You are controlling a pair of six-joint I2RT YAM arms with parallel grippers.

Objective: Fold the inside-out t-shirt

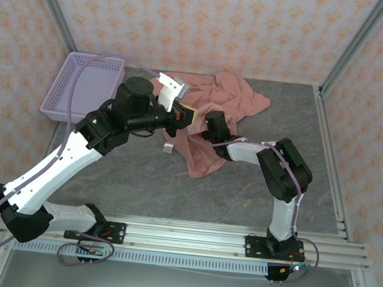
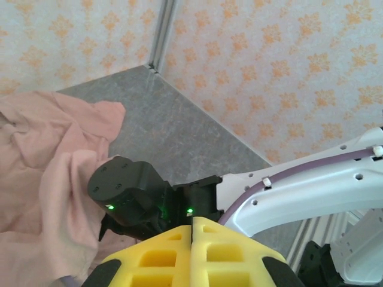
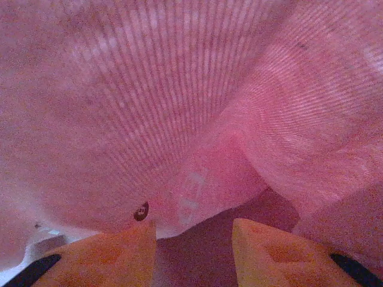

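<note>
Close to me, my left arm (image 1: 59,164) starts at the near edge of the table (image 1: 139,186) and leans up and away; then it bends at the elbow and points its wrist to the right; the left gripper (image 1: 189,116) is squeezed all the way closed, its yellow fingers (image 2: 161,257) pressed flat together with nothing between them; it hangs high over the t-shirt (image 1: 227,96). My right arm (image 1: 287,174) stands up from its base, folds over at the elbow and reaches left and low; its wrist is tucked against the cloth and faces the left gripper, which is far above it; the right gripper (image 3: 194,230) has its fingers partly apart, and pink cloth hangs right over them; I see no cloth pinched in the gap. The t-shirt lies in a crumpled heap in the middle of the table, toward the back, with one flap trailing toward me; farther back on the left sits a purple basket (image 1: 81,87), apart from the shirt.
</note>
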